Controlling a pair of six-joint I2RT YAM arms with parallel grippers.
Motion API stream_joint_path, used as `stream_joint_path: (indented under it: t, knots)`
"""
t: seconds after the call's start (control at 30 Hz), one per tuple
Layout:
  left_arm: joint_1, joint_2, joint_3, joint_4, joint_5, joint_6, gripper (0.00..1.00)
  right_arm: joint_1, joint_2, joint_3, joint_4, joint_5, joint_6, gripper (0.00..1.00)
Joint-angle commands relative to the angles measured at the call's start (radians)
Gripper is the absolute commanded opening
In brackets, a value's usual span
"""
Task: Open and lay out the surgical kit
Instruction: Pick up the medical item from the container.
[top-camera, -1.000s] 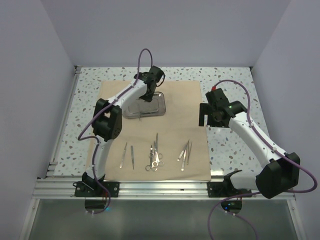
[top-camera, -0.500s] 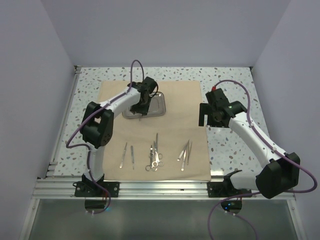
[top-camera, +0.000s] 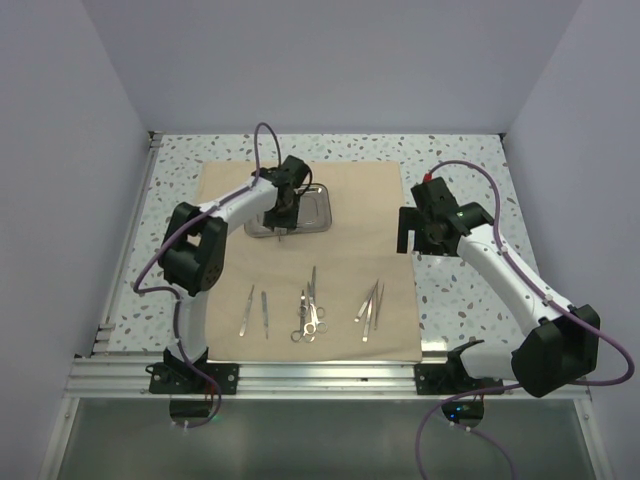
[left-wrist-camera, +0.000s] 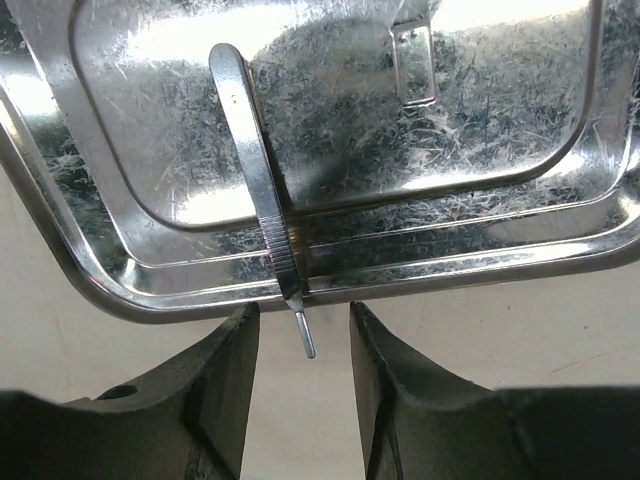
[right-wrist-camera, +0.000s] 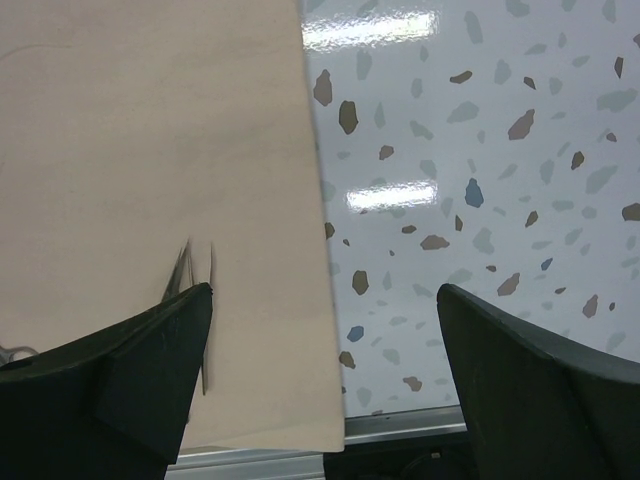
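Observation:
The tan cloth (top-camera: 345, 195) lies spread flat on the table. The shiny steel tray (top-camera: 312, 212) sits on its far left part. A thin silver handle (left-wrist-camera: 255, 185) lies across the tray's near rim (left-wrist-camera: 480, 265), its narrow tip sticking out over the cloth. My left gripper (left-wrist-camera: 302, 312) is open, low over the cloth, with that tip between its fingers and not touching them; in the top view it (top-camera: 281, 222) is at the tray's near edge. My right gripper (right-wrist-camera: 325, 292) is open and empty above the cloth's right edge (right-wrist-camera: 318, 300).
Tweezers (top-camera: 247, 310), ring-handled scissors (top-camera: 308, 312) and more tweezers (top-camera: 370, 303) lie in a row on the cloth's near half. A small flat metal piece (left-wrist-camera: 415, 65) lies in the tray. Speckled tabletop (right-wrist-camera: 480, 180) surrounds the cloth; a metal rail (top-camera: 300, 372) runs along the near edge.
My left gripper has dropped and pulled back from over the tray's middle to its near rim. The right arm has not moved.

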Motion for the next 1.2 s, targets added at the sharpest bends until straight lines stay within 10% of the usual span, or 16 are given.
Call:
stream_joint_path:
  t: [0.0,0.57,0.9,1.17]
  knots:
    - [0.017,-0.012,0.036,0.043,0.002,-0.034,0.45,-0.006,-0.028,-0.009,0.006,-0.013,0.009,0.98]
    - [0.032,0.054,-0.054,0.112,0.027,-0.057,0.38,-0.006,-0.007,0.002,0.009,-0.009,0.014,0.98]
    - [0.043,0.057,-0.036,0.108,0.022,-0.042,0.0,-0.005,-0.004,0.018,0.0,-0.007,0.015,0.98]
    - [0.044,-0.049,0.068,0.01,-0.032,0.004,0.0,-0.006,0.006,0.055,0.01,-0.019,0.019,0.98]
